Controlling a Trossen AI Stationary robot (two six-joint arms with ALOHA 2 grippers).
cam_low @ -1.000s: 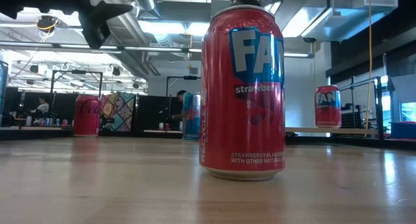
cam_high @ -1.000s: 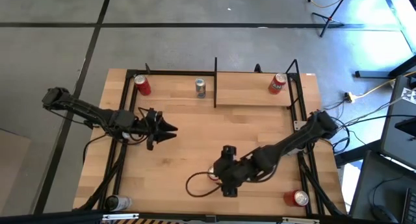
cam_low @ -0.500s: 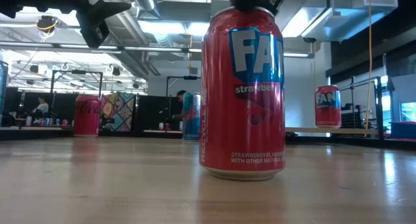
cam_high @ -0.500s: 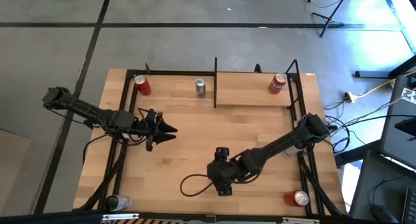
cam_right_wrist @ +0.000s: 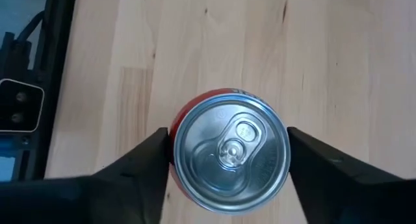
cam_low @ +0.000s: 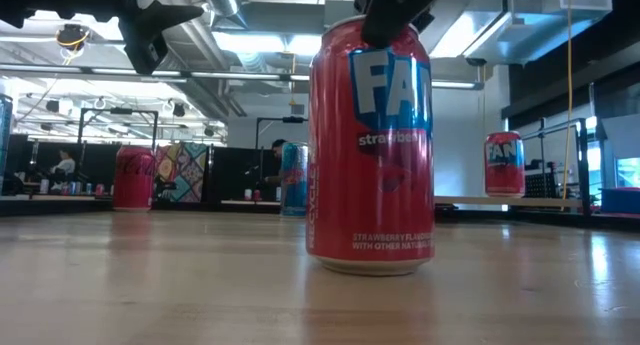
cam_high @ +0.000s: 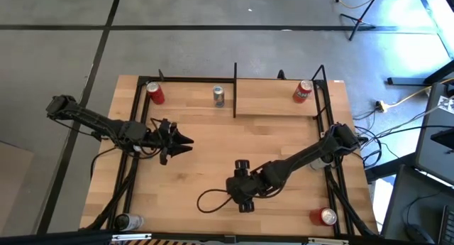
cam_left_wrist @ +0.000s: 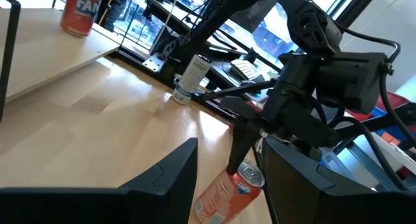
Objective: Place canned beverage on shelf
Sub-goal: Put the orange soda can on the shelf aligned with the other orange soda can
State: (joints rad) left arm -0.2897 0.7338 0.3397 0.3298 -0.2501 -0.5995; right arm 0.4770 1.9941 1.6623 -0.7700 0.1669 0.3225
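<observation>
Low in the centre of the high view, the right gripper is closing its fingers on the upright red can – the shelf sits at upper right – while the left gripper, part-open and empty, waits at middle left.

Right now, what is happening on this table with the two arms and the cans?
The right gripper has come down over a red strawberry can standing in the middle of the table, with one finger on each side of it. Its jaws are closing on the can, but a firm grip is not yet clear. The left gripper waits above the table's left half, holding nothing. On the shelf at the far edge stands another red can.
</observation>
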